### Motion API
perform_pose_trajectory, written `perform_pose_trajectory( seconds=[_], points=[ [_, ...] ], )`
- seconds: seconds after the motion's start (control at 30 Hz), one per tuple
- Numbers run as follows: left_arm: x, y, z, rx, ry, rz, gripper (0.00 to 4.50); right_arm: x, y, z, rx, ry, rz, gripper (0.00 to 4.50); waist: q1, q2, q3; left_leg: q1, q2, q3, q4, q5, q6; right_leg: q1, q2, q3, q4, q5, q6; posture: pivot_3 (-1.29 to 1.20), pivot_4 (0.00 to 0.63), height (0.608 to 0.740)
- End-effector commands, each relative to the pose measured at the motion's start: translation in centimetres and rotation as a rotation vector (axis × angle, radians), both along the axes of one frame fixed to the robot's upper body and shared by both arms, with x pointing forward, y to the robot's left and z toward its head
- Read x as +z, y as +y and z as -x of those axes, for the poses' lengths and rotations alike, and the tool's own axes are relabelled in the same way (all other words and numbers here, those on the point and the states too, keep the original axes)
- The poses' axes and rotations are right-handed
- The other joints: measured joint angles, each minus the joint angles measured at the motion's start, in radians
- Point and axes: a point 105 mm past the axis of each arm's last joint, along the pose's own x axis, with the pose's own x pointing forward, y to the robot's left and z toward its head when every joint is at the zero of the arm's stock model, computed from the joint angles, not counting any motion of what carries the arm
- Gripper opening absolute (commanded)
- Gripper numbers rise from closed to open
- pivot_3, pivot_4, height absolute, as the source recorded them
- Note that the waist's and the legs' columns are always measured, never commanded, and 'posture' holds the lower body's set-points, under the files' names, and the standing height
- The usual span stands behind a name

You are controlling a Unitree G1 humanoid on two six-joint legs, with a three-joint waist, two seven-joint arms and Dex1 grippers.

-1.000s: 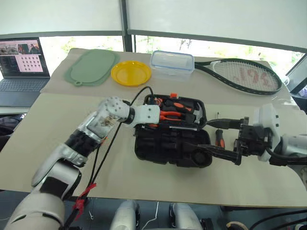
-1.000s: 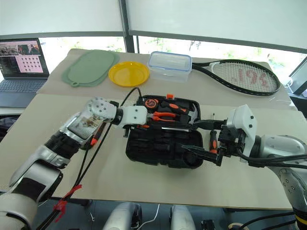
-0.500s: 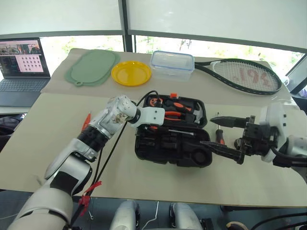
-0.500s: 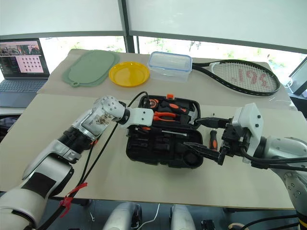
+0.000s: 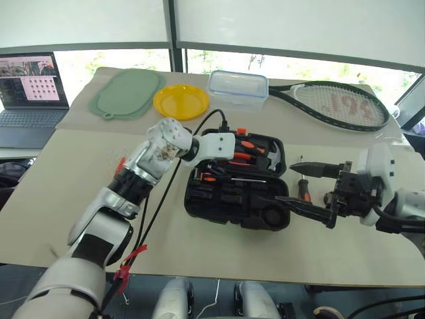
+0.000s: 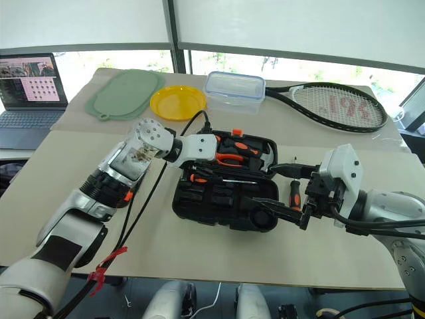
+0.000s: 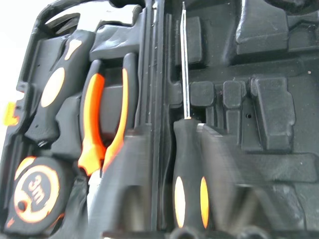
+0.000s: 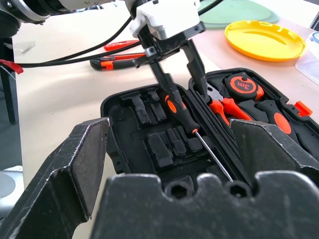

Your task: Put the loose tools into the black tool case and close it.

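My work surface is a table point(image 5: 60, 199) under beige covering. On it, directly before me, the black tool case point(image 5: 236, 199) lies open. Beside its right end lies a screwdriver point(image 5: 304, 189); left of the case, partly behind my left arm, an orange tool point(image 5: 120, 164). Along the far edge: a green mat point(image 5: 126, 93), yellow plate point(image 5: 180, 101), clear box point(image 5: 238, 88) and tennis racket point(image 5: 339, 105).

\- left side?
\- stretched forward and bent across toward the right, wrist tipped down. left gripper of two black fingers point(image 8: 173, 94) open around the handle of a slim orange-and-black screwdriver point(image 7: 188, 194).
\- and the right?
\- held low at the right, pointing left, nearly level. right gripper of two black fingers point(image 5: 292, 183) spread wide, gripping nothing.
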Motion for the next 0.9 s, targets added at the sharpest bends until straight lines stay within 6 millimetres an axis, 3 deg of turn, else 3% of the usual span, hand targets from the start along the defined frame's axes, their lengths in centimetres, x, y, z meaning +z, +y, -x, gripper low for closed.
perform_pose_trajectory(
  seconds=[0.03, 0.43, 0.6, 0.8, 0.9],
  points=[
    [-0.3, -0.4, -0.4, -0.007, -0.023, -0.001, 0.09, 0.6, -0.3, -0.3, -0.02, -0.042, 0.016, 4.5, 0.0, 0.0, 0.0, 0.0, 0.0, 0.0, 0.0, 0.0, 0.0, 0.0, 0.0, 0.0, 0.0, 0.0, 0.0, 0.0, 0.15, 0.738],
    [-3.5, 0.3, -0.2, -0.077, -0.065, -0.127, 0.09, 0.6, -1.4, -1.2, -0.112, -0.073, 0.02, 4.5, 0.004, 0.0, 0.0, 0.0, 0.0, 0.0, 0.0, 0.0, 0.0, 0.0, 0.0, 0.0, 0.0, 0.0, 0.0, 0.0, 0.15, 0.738],
    [-4.7, 0.2, -1.0, -0.085, -0.138, -0.174, 0.09, 0.3, -1.6, -1.4, -0.126, -0.074, 0.031, 4.5, 0.009, 0.0, 0.0, 0.001, 0.0, 0.0, 0.001, 0.0, 0.0, 0.002, 0.0, 0.0, 0.0, 0.0, 0.0, 0.0, 0.15, 0.738],
    [-2.8, -0.2, -1.1, -0.055, -0.095, -0.048, 0.09, 0.0, -2.6, -1.7, -0.19, -0.072, 0.035, 4.5, 0.01, 0.0, -0.001, 0.001, 0.0, 0.0, 0.003, 0.0, 0.001, 0.002, -0.001, 0.0, 0.0, 0.001, 0.001, 0.0, 0.15, 0.738],
    [0.7, -0.1, -1.0, 0.016, -0.027, 0.178, 0.09, -0.7, -3.5, -1.6, -0.264, -0.059, 0.036, 4.5, 0.005, 0.0, 0.0, 0.0, 0.001, 0.0, 0.002, 0.0, 0.001, 0.0, 0.0, 0.0, 0.001, 0.001, 0.001, 0.0, 0.15, 0.738]
  ],
)
